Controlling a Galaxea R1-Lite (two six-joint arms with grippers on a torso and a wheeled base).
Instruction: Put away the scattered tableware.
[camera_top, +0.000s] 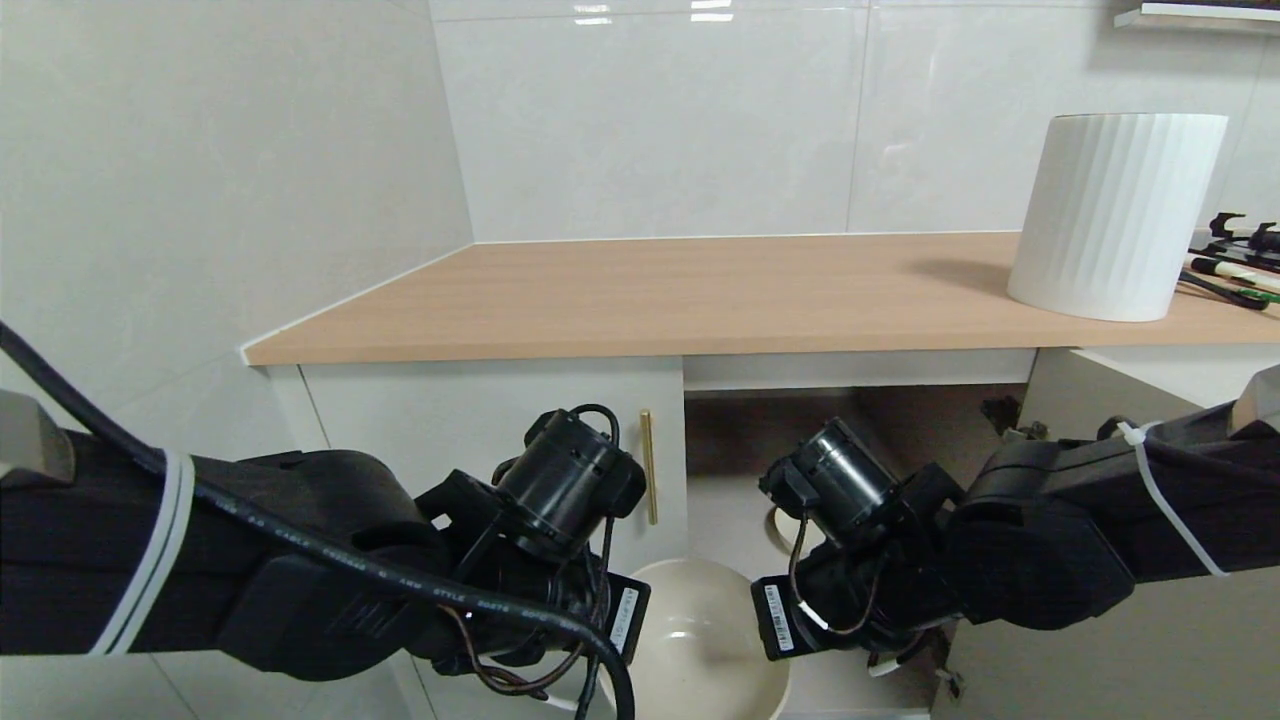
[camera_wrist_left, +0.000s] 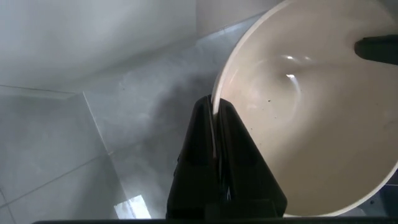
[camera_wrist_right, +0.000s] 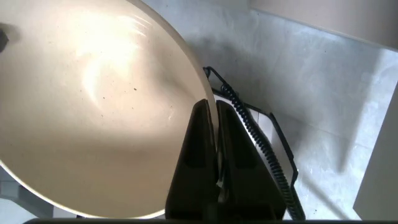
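– Lettering anywhere legible?
– Small white stickers on both gripper bodies, with print too fine to read.
– Left side, then?
– The left gripper is closed narrow on the rim of the bowl, with one dark wedge-shaped finger inside and one outside.
– And the bowl itself?
– Cream, glossy, round and faintly speckled. It is held low in front of the open cabinet, under the wood-grain countertop. A slim brass handle sits on the shut door to its left.
– Right side?
– The right gripper pinches the opposite rim the same way, and a black wire frame lies beneath it. On the counter's right end stands a white ribbed cylinder, matte, with pens just beside it
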